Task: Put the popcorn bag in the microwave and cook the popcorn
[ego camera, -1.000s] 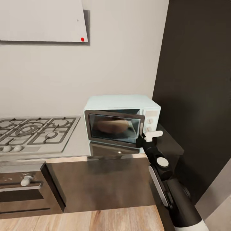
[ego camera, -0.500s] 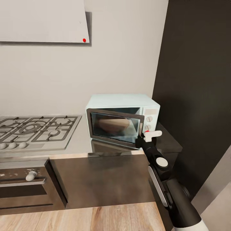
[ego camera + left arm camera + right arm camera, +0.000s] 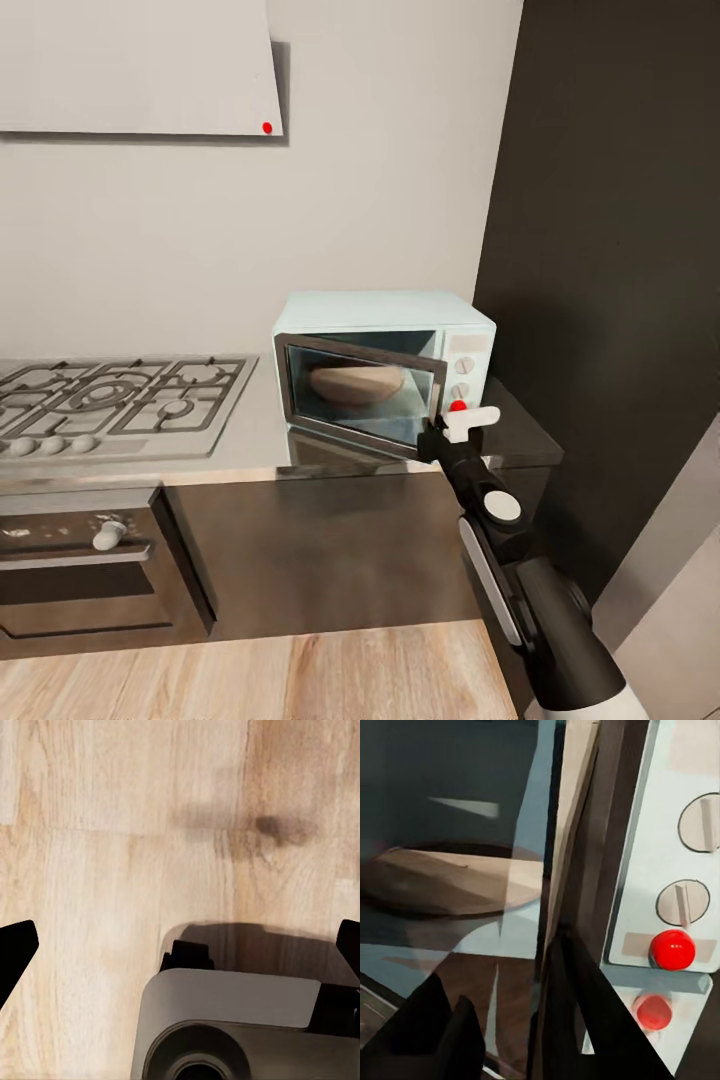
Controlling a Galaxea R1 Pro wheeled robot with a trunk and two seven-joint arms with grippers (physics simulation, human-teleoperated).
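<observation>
While the microwave point(image 3: 385, 372) sits on the counter point(image 3: 255, 440) w/ its door point(image 3: 360, 392) slightly ajar, 1 popcorn bag point(image 3: 355, 383) shows thru the glass, inside the cavity. Right end effector point(image 3: 452, 428) is at the door's free edge, by the control panel: 2 round knobs point(image 3: 682, 902) and 1 red light point(image 3: 672, 949) there. Can't tell how far its fingers are spread or if they hold anything. Left end effector point(image 3: 180, 945) hangs over wood floor point(image 3: 112, 832), 2 dark fingertips point(image 3: 15, 952) wide apart, nothing between. 1 gas hob point(image 3: 110, 400) lies left of the microwave, 1 oven point(image 3: 95, 570) below it.
</observation>
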